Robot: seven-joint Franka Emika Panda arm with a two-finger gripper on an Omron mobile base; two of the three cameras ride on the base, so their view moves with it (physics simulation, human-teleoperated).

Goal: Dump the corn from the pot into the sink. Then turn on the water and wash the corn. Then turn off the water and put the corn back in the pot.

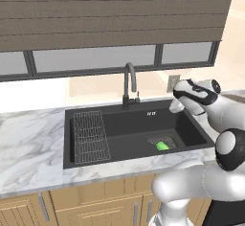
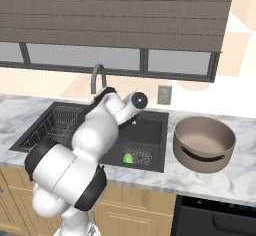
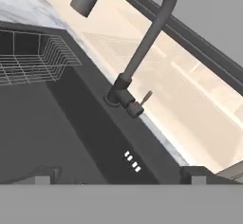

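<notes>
White arm links bulk up the foreground in both base views, elbow low by the cabinet fronts, forearm reaching up over the sink's right part. Gripper point(image 3: 118, 179) jaws spread wide, nothing between them; in the hand view one dark fingertip point(image 3: 40, 176) sits at lower left, the other at lower right, well apart. Hand aimed at the faucet point(image 3: 142, 52): dark curved neck, base on the back ledge of the sink, small lever point(image 3: 144, 98) sticking out from its side with a red mark by the body. Gripper is apart from the faucet, no contact.

Sink point(image 1: 115, 119) is black, rectangular, recessed in a marble counter point(image 1: 28, 143). Wire rack point(image 1: 90, 136) fills its left part. Square drain grate point(image 1: 162, 141) lies toward the right front of the basin floor. Corn point(image 1: 162, 146), a small bright green lump, lies on that grate, inside the sink, below the hand and well apart from it. No water visible from the spout.

Pot point(image 2: 204, 142), taupe with a darker rim, stands upright on the counter just beside the sink's right edge, dark handle facing front; nothing visible inside it. Wall outlet point(image 2: 164, 94) behind, between sink and pot. Window with slatted blind point(image 2: 115, 10) above the faucet. Wooden cabinet fronts point(image 1: 72, 206) below the counter.
</notes>
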